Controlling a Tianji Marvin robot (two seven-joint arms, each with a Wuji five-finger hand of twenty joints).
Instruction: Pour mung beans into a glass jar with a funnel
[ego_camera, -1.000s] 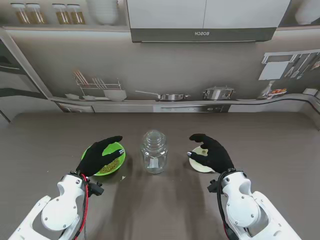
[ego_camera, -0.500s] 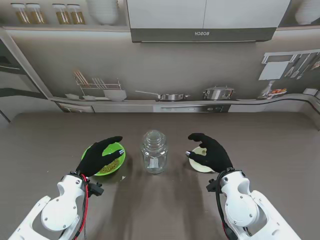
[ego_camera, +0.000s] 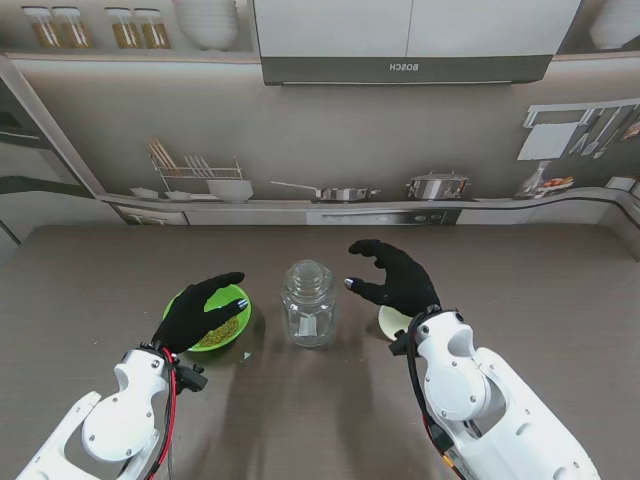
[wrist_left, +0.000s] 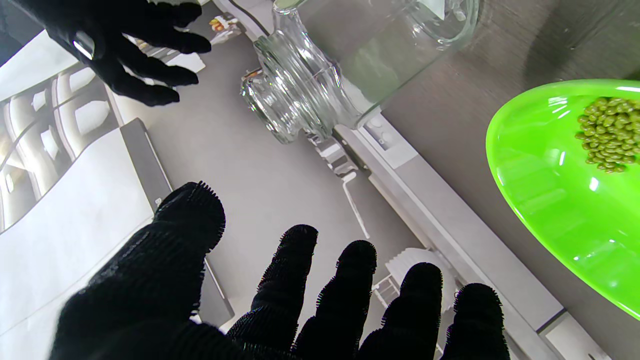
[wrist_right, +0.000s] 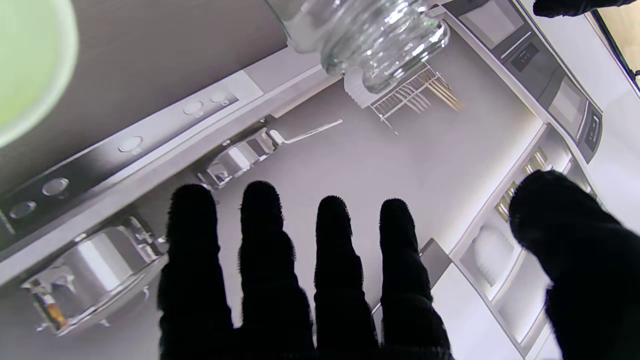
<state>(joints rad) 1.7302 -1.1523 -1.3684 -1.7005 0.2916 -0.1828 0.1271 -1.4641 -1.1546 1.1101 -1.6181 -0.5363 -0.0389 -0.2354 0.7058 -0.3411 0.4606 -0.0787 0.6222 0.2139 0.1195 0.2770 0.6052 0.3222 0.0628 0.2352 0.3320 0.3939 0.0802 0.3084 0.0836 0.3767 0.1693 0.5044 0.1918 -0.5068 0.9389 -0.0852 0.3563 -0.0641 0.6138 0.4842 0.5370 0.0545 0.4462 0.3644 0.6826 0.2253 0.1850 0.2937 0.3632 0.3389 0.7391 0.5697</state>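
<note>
The glass jar (ego_camera: 308, 303) is standing upright in the middle of the table (ego_camera: 520, 280), with its glass lid apparently sitting on top, though the clear glass is making that hard to confirm. To its left, the green bowl (ego_camera: 232, 300) is holding the mung beans (ego_camera: 221, 331), and the left hand (ego_camera: 200, 310) is hovering over the bowl with fingers spread, gripping nothing. On the jar's right, the pale funnel (ego_camera: 390, 321) is lying on the table, partly hidden behind the right wrist. The right hand (ego_camera: 393, 277) is hanging just beside the jar's top, fingers apart and curled, and it is holding nothing either.

If the lid is indeed on, it is blocking the mouth, so the funnel cannot be seated until it comes off. The risk here is the jar itself: smooth glass is giving fingertips little purchase, and a sideways nudge from the right hand could be tipping or sliding it towards the bowl. A loose grasp on the knob might also be dropping the lid onto the table. The left hand, so close above the beans, could be jolting the bowl and scattering them.
</note>
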